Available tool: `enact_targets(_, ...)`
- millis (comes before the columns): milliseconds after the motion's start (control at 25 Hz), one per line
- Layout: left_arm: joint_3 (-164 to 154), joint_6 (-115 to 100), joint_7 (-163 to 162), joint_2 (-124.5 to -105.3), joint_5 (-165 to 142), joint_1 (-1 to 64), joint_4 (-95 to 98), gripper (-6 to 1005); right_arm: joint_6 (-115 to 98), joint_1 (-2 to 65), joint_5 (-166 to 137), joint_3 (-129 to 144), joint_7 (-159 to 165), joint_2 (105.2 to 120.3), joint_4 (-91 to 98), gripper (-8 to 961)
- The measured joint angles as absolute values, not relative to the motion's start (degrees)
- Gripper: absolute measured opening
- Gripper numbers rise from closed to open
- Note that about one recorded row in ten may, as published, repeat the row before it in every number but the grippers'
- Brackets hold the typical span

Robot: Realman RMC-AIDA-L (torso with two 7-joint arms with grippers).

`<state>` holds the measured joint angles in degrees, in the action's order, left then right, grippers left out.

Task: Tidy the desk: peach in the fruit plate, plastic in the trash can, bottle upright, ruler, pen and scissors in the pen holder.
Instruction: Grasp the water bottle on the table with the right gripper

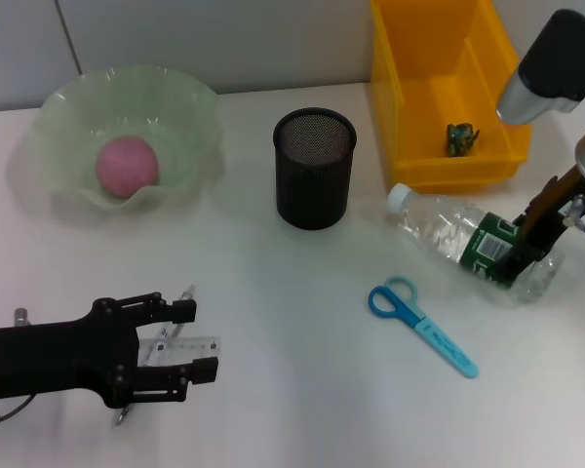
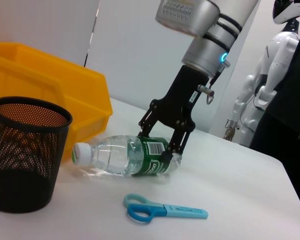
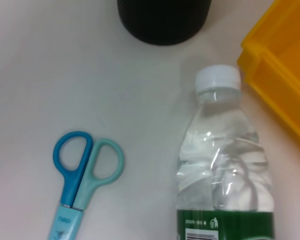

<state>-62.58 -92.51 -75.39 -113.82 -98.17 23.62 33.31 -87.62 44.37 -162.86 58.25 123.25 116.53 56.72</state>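
A pink peach (image 1: 128,167) lies in the pale green fruit plate (image 1: 190,107) at the back left. A crumpled green plastic (image 1: 460,136) sits inside the yellow trash can (image 1: 409,88). The clear bottle (image 1: 448,231) lies on its side at the right, white cap toward the black mesh pen holder (image 1: 314,168). My right gripper (image 1: 522,255) is open astride its green label. Blue scissors (image 1: 421,325) lie flat in front of it. At the front left, my left gripper (image 1: 197,341) stands open over a clear ruler (image 1: 185,349). A pen (image 1: 123,416) pokes out beneath it.
In the left wrist view the pen holder (image 2: 25,150) stands close by, with the yellow trash can (image 2: 50,80) behind it. Beyond them lie the bottle (image 2: 115,155), the right gripper (image 2: 157,142) and the scissors (image 2: 162,210). A white robot stands past the table's far edge.
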Motion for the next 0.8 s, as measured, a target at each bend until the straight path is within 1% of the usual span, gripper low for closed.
enact_targets(800,-62.6,-92.8,-75.2,-113.73,-98.2,23.5,33.3,832,-84.8,44.4,-163.1,58.7,123.2,116.55,52.7,832)
